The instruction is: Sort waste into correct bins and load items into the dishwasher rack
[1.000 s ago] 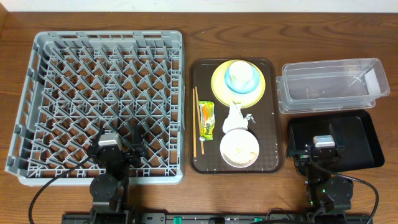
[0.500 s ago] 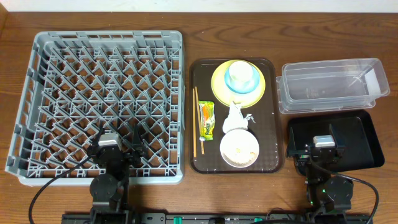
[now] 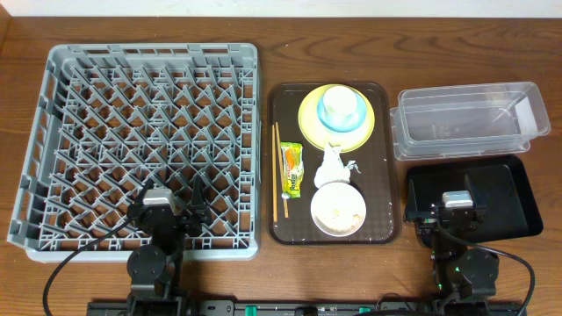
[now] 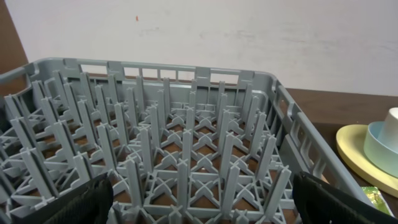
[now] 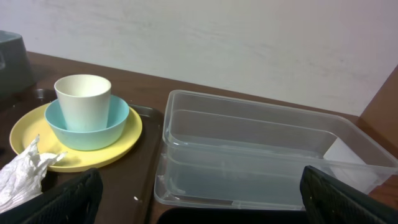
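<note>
The grey dishwasher rack (image 3: 149, 51) fills the left of the table and also shows in the left wrist view (image 4: 186, 68). My left gripper (image 3: 169, 195) (image 4: 202, 193) is open and empty over the rack's front pegs. The yellow plate (image 3: 309, 114) (image 5: 118, 146) carries the light blue bowl (image 3: 327, 118) with the white cup (image 3: 342, 98) in it. The wrapper (image 3: 292, 168), the tissue (image 3: 332, 167), the chopsticks (image 3: 279, 171) and the white bowl (image 3: 338, 211) with rice scraps lie nearby. My right gripper (image 3: 445, 189) (image 5: 199, 196) is open over the black tray (image 3: 514, 197), facing the clear tub (image 3: 465, 118) (image 5: 261, 149).
The plate, bowls, wrapper, tissue and chopsticks all sit on a dark brown serving tray (image 3: 279, 230) between the rack and the bins. The clear tub lies behind the black tray at the right. Bare wooden table (image 3: 263, 35) shows along the back.
My left gripper has barely moved. The right gripper and all objects have stayed where they were.
</note>
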Controlling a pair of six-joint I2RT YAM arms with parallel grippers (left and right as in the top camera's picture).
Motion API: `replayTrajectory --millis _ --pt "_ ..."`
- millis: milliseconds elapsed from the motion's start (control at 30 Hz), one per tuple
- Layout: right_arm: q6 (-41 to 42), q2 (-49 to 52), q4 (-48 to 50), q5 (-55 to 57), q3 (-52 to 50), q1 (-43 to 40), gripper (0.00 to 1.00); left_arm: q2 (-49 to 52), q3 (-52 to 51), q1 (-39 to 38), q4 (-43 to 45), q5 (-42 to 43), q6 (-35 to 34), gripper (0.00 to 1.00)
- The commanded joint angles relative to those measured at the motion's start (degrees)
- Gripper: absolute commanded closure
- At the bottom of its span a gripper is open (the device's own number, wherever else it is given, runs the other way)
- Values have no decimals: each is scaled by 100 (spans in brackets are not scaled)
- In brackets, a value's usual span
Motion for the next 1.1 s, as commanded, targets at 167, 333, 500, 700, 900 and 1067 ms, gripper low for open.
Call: replayTrajectory --millis 167,333,500,700,900,1067 --pt "105 -24 -20 57 -9 37 1 -15 50 13 -219 728 -116 7" --pt "105 -24 -20 57 -9 37 1 140 715 13 -833 1084 -120 6" --pt "105 -24 -17 57 -9 35 1 981 2061 13 -1720 1091 -138 7" --pt "105 -24 -17 57 -9 35 1 3195 4540 13 -3578 1716 -136 7" --pt "105 -24 -20 57 -9 35 1 5836 7383 13 -5987 2741 -138 7" --pt "105 -24 -20 57 -9 35 1 6977 8234 13 -6203 3364 -527 7"
